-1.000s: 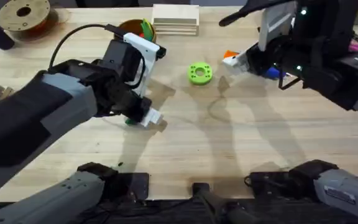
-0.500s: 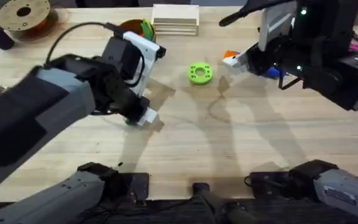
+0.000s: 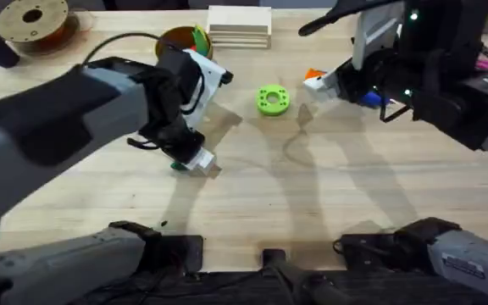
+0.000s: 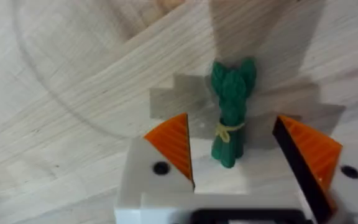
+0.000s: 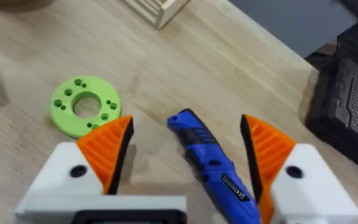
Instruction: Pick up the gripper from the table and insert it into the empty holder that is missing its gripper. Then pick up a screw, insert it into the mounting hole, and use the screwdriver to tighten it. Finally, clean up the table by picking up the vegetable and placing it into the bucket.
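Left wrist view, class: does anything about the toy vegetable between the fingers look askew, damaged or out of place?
Nothing stands out. The vegetable lies flat on the table, whole, its yellow tie in place, roughly centred between the left gripper's open fingers and touching neither. It is not yet in the bucket.

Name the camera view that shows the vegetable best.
Left wrist view: the vegetable lies whole on the wood between the open left tool's orange pads. Overhead shows a green sliver beside that tool. The right wrist view faces the screwdriver.

Your vegetable [image 4: 231,112], a dark green leafy bundle tied yellow, lies flat on bare wood. Your blue screwdriver [image 5: 213,165] also lies flat.
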